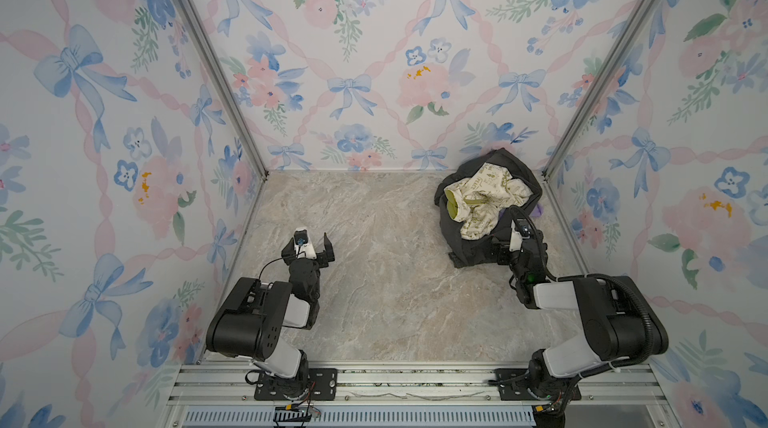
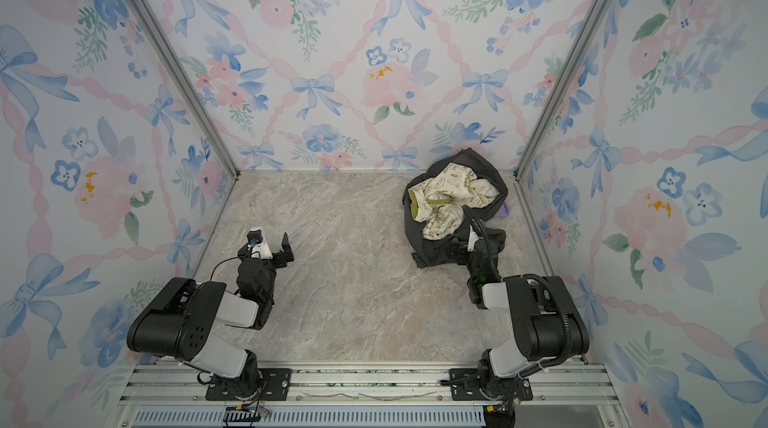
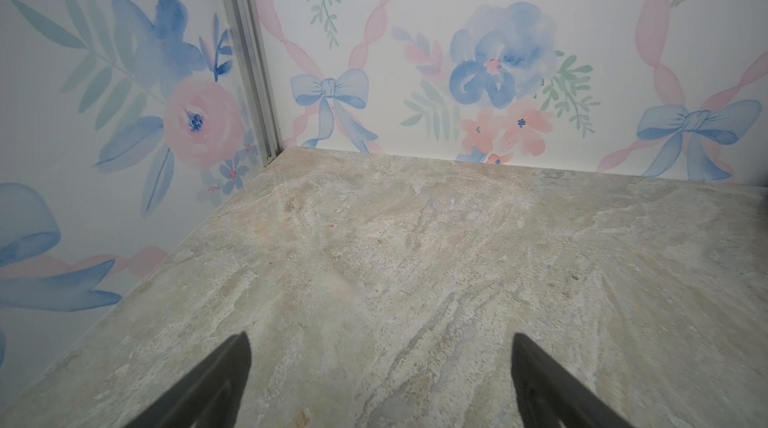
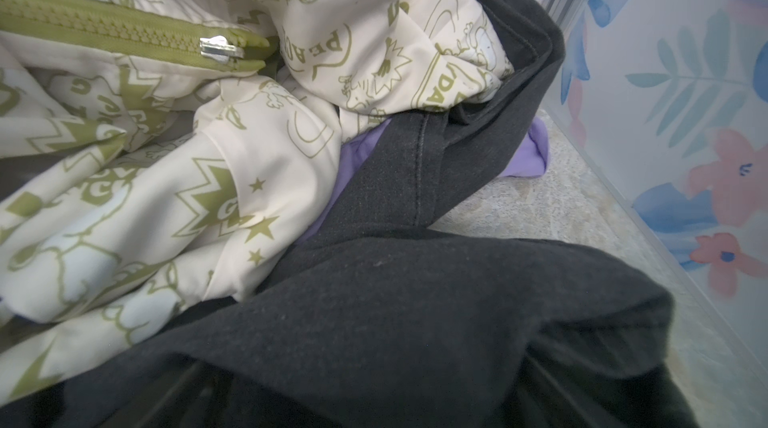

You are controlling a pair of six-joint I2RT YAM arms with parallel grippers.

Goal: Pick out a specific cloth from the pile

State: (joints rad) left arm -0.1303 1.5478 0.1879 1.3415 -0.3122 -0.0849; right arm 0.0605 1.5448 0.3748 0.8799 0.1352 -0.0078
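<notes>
The pile [image 1: 486,205] sits in the back right corner in both top views. A cream garment with olive print [image 1: 482,197] [image 4: 208,197] lies on a large black-grey one [image 1: 451,222] [image 4: 415,301]. The lavender cloth [image 1: 539,210] [image 2: 505,210] shows only as small patches: one sticks out from under the black fabric by the right wall [image 4: 534,151], another shows between cream and black [image 4: 357,151]. My right gripper [image 1: 500,246] [image 2: 457,248] [image 4: 378,380] is pressed into the pile's near edge, jaws wide, black fabric bulging between them. My left gripper [image 1: 309,245] [image 3: 380,338] hangs open and empty over bare table.
The marble-look table [image 1: 395,280] is boxed in by floral walls on the left, back and right. The right wall [image 4: 685,114] stands close beside the pile. An aluminium rail [image 1: 415,380] carrying both arm bases runs along the front edge.
</notes>
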